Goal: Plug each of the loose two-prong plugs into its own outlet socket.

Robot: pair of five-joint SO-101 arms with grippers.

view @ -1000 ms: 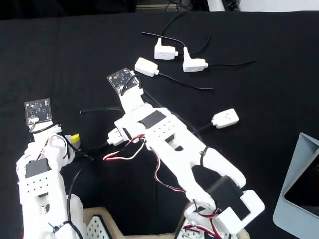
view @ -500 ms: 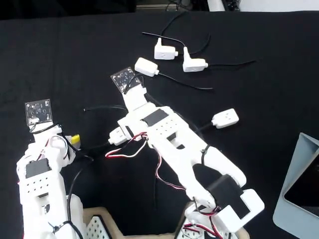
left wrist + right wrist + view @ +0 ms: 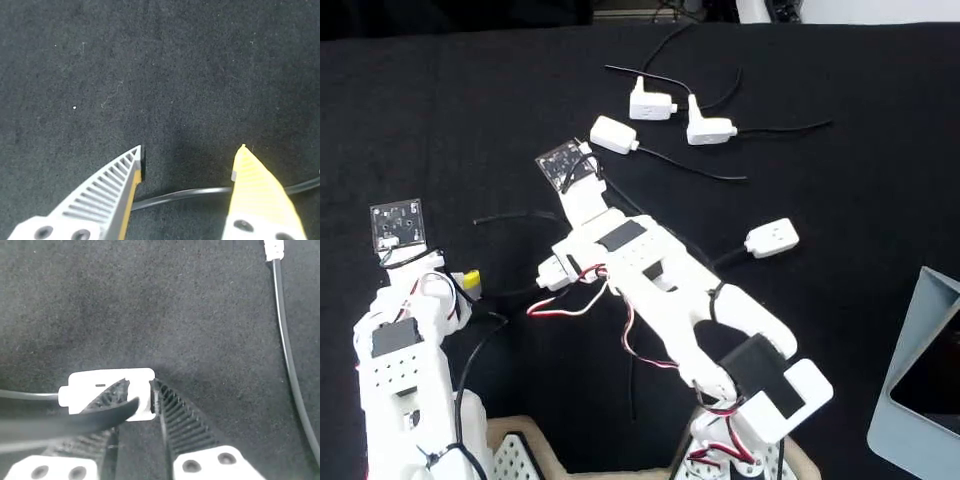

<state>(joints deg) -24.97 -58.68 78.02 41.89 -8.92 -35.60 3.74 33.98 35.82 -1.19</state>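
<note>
Your right claw (image 3: pixel 140 386) is squeezing a white piece (image 3: pixel 92 388) with a cord, low over the black cloth (image 3: pixel 150 300). I cannot tell if it is a plug or a socket. Your left claw (image 3: pixel 191 148) is hanging open, holding nothing, with a black cord (image 3: pixel 185 194) crossing below it. Farther out, some other white pieces (image 3: pixel 708 128) are lying joined to each other. I am guessing two plugs are plugged in already, so not every pair is waiting for you.
</note>
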